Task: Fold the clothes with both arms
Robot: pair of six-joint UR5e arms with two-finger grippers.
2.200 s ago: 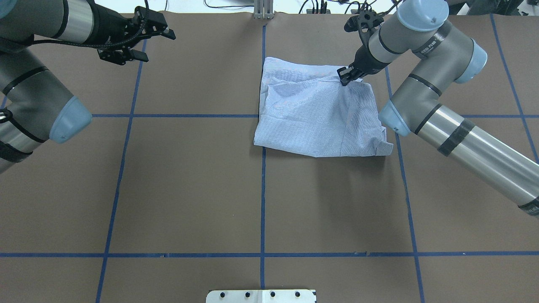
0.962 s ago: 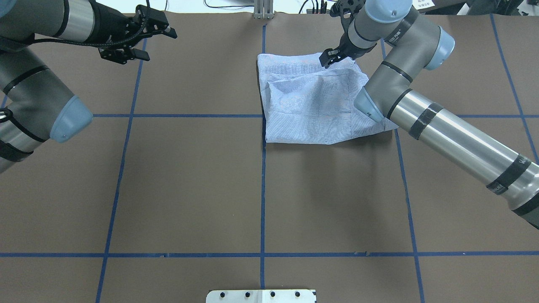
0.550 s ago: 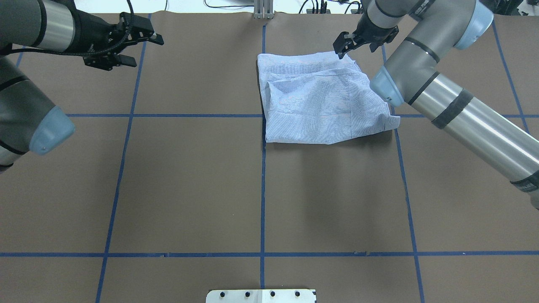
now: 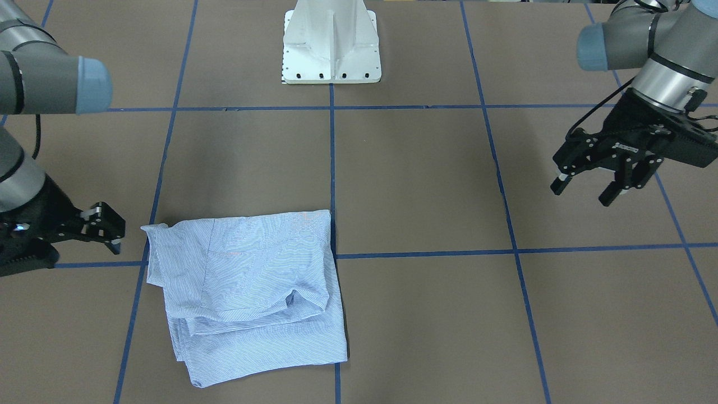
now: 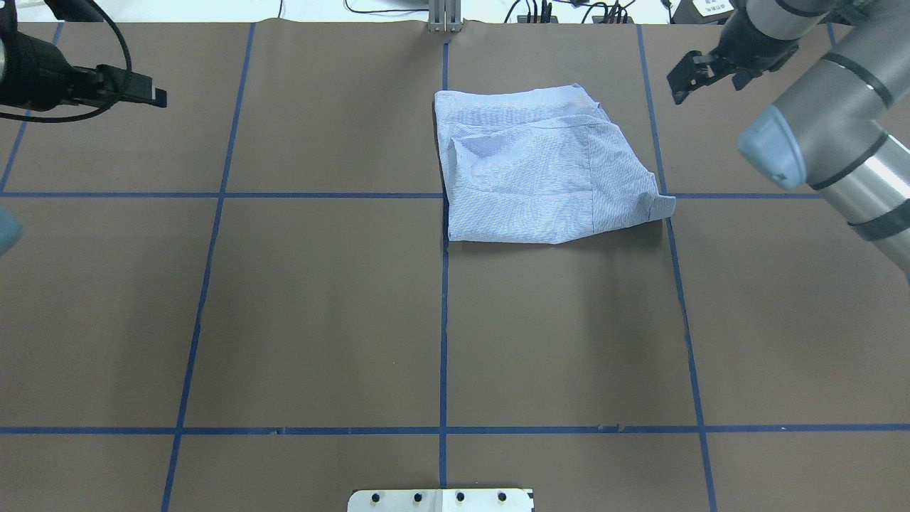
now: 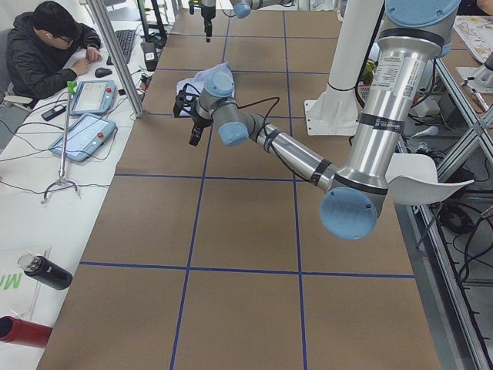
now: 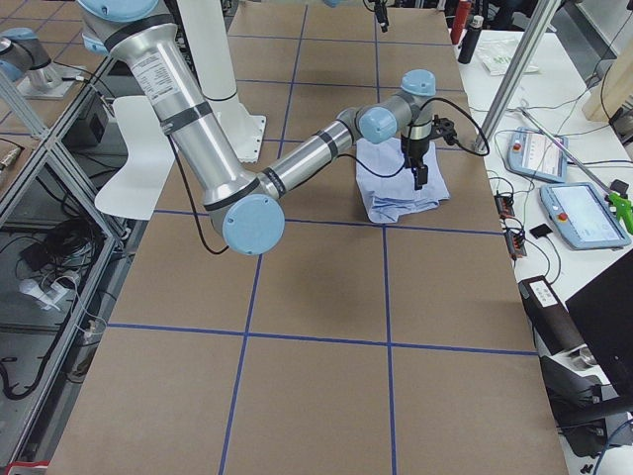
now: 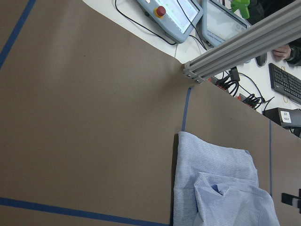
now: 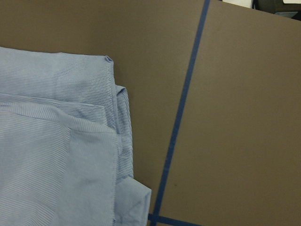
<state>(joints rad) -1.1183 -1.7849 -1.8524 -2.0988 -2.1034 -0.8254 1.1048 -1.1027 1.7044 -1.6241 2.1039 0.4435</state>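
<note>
Left fingers (image 4: 610, 195), right fingers (image 4: 106, 217) spread empty, shirt (image 4: 252, 280) on brown taped table (image 4: 420, 179), operator (image 6: 42, 50) seated.

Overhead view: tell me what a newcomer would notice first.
The folded light blue striped shirt lies on the brown table gridded with blue tape, at the far side just right of the centre line. The black left gripper and black right gripper hang open, clear of it on either side.
</note>
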